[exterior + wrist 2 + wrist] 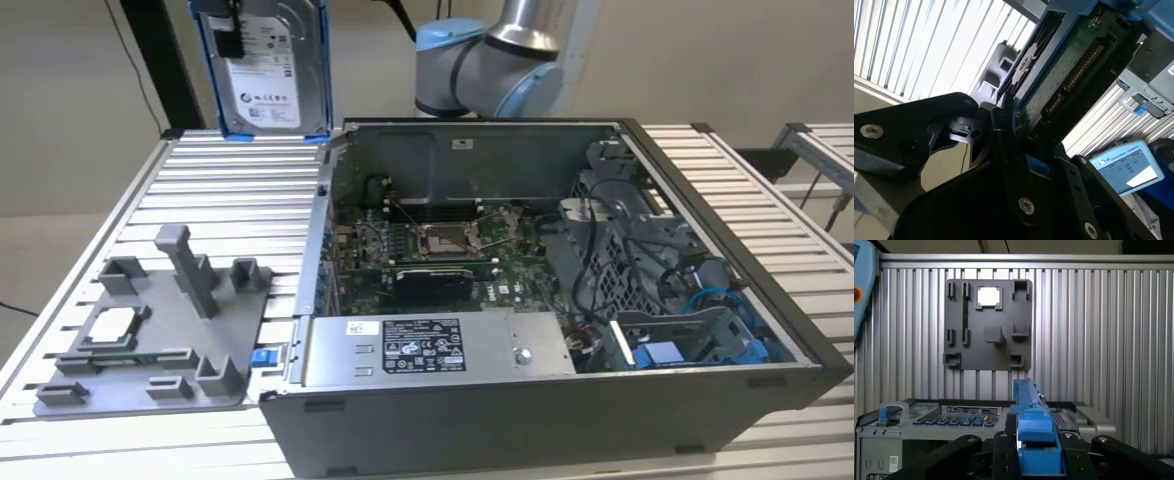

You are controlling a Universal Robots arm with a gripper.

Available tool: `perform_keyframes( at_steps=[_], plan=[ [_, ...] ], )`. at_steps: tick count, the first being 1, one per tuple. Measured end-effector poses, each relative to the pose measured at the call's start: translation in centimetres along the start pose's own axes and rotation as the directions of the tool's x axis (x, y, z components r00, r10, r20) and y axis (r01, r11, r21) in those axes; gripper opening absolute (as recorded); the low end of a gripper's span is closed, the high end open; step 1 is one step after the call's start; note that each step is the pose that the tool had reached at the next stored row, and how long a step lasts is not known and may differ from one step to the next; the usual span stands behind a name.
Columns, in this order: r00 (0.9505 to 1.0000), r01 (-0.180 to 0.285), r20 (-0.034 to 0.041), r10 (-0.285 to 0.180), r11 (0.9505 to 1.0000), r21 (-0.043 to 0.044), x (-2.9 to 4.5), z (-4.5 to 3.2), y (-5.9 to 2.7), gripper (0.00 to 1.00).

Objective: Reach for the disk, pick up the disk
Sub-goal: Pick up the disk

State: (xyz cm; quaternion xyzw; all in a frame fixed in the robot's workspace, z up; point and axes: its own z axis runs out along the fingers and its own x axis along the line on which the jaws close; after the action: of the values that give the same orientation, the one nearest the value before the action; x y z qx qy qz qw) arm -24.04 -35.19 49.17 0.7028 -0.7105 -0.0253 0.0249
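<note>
Plainly the grasp is made: the gripper (1035, 445) is clenched on the disk (274, 75), its black fingers (1004, 450) pressing in from either side of a blue rail (1029, 405). In the exterior view the hard drive hangs upright in the air, label outward, above the far edge of the slatted aluminium table (240, 190). It sits just beyond the back corner of the open computer case (534, 430) on the exterior view's left, touching neither. The second wrist view looks along the drive's underside, where the green circuit board (1064, 70) and its row of connector pins lie bare, close by the fingers.

Well below, on the table beside the case, sits the grey fixture plate (984, 352) with the small square silver chip (989, 296) in one of its pockets. A teach pendant (1126, 167) lies off to one side.

As for handling, I judge the drive stiff and dense, weighty for its bulk, with smooth metal faces that could slide under a light pinch. The plastic rails along its long edges look like the proper place to grip. They offer more bite than the bare metal and keep the fingers off the board and pins, which I take to be the fragile parts. A knock or a drop would likely harm it.
</note>
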Motion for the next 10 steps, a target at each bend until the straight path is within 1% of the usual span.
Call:
perform_keyframes(
  at_steps=[10],
  plan=[
    [1.0, 0.0, -0.0001, 0.0, 1.0, -0.0092, -0.05, -0.32, -4.54, 0.0]
  ],
)
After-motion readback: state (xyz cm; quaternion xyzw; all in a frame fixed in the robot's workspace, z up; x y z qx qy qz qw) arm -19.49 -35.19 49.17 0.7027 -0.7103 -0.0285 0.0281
